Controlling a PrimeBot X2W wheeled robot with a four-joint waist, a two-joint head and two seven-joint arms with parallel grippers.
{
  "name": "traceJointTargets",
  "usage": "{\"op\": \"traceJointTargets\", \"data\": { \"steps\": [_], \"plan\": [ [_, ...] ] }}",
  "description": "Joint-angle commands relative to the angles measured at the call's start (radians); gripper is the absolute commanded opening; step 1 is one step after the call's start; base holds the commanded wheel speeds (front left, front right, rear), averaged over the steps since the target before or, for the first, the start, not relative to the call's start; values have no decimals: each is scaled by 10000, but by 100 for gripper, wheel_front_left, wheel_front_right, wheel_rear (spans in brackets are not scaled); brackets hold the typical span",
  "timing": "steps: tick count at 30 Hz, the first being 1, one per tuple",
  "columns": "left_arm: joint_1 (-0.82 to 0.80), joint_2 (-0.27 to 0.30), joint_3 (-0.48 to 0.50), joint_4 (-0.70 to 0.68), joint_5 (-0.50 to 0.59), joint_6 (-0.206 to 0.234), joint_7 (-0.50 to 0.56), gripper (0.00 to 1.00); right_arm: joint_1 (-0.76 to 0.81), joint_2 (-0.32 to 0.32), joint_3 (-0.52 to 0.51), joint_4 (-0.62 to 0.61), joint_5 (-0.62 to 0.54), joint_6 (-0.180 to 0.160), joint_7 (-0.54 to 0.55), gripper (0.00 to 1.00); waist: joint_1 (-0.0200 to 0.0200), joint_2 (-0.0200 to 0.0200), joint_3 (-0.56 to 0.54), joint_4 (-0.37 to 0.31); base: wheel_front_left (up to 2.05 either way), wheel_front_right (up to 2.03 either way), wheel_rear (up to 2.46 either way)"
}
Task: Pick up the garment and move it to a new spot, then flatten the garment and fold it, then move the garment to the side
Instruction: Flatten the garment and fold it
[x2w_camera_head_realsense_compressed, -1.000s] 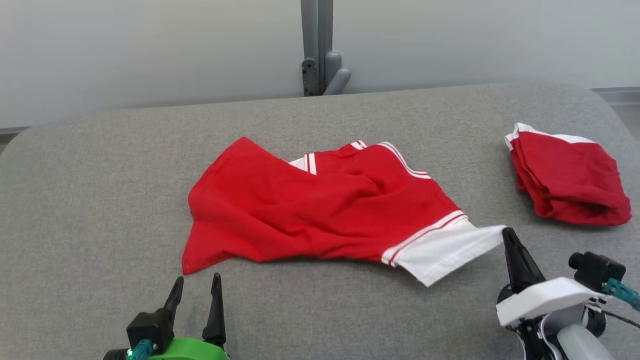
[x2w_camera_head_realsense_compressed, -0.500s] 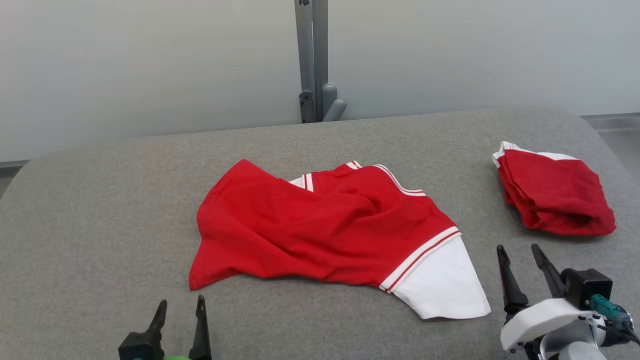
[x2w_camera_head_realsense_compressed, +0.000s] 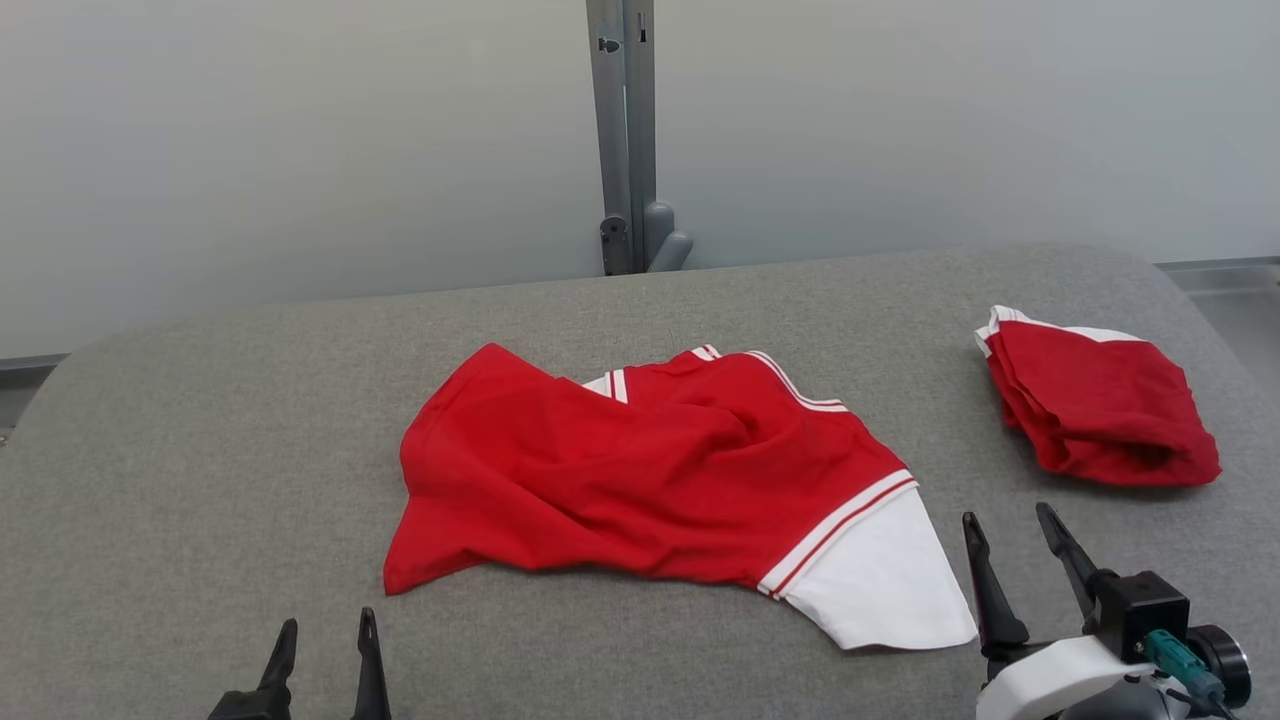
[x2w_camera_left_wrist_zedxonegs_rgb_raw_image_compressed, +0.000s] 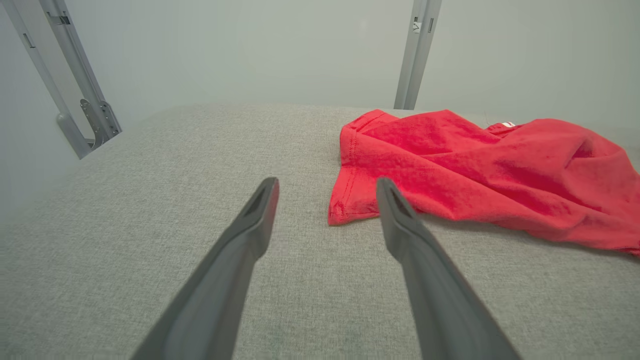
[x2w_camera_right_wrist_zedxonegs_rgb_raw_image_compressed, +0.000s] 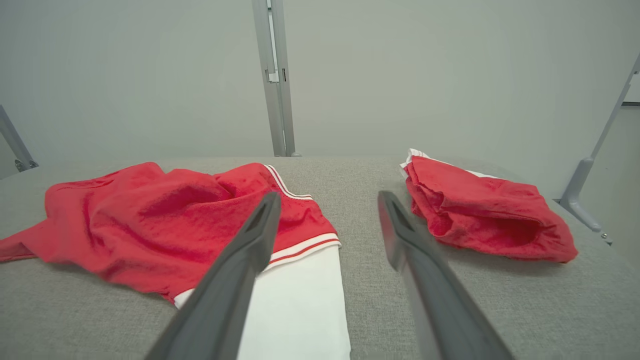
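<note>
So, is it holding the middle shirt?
No, the shirt lies free on the pad; the left fingers and right fingers stand open.

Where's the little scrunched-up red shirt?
In the head view the bundled red garment lies on the right side of the grey padded surface, apart from the spread-out red and white garment and just beyond the right claw.

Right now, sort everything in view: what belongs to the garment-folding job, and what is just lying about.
Job: crumpled red shirt with a white sleeve, lying mid-table; left gripper, open; right gripper, open.
Lying about: folded red garment at the grey table's right; metal post behind.
</note>
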Motion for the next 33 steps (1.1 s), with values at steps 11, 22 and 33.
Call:
{"op": "traceJointTargets", "data": {
  "steps": [11, 22, 33],
  "plan": [
    [-180, 43, -282, -115, -92, -123, 4, 100, 125, 102, 43, 443, -163, -9, -28, 100, 0, 86, 598, 89, 0, 0, 0],
    [-867, 43, -912, 228, -372, 8, 4, 100, -398, 54, -287, 2206, -256, -9, -29, 100, 0, 86, 1851, 207, 0, 0, 0],
    [-1362, 43, -954, 351, -489, 25, 4, 100, -1318, 18, 159, 4501, 488, -9, 45, 0, 0, 86, 2324, 295, 0, 0, 0]
  ]
}}
